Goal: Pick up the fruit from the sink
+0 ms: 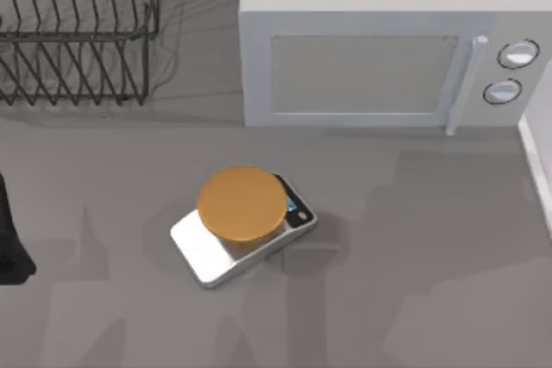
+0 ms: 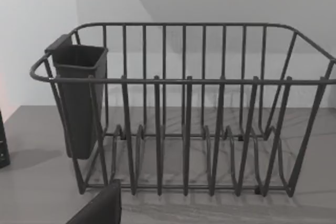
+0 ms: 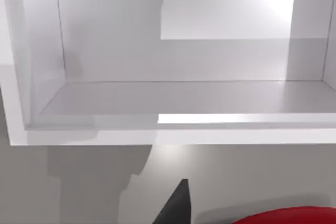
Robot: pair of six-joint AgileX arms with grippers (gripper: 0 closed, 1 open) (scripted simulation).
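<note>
The fruit is glimpsed in the right wrist view, before a pale sink. Whether either hand is clenched cannot be told. A scale is left mid-bench, apart.

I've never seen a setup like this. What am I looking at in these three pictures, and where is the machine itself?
These come from a simulated robot with two arms at a grey table. One camera looks down from above; the other two ride on the arms' wrists.

From above you see a white microwave, a wire dish rack at the back left, and a kitchen scale with an orange disc on top. The dark shape at the left edge is part of the left arm.

The left wrist camera faces the dish rack and its dark cup. The right wrist camera faces a white sink, with a bit of red fruit at the bottom edge. Nothing looks held.
</note>
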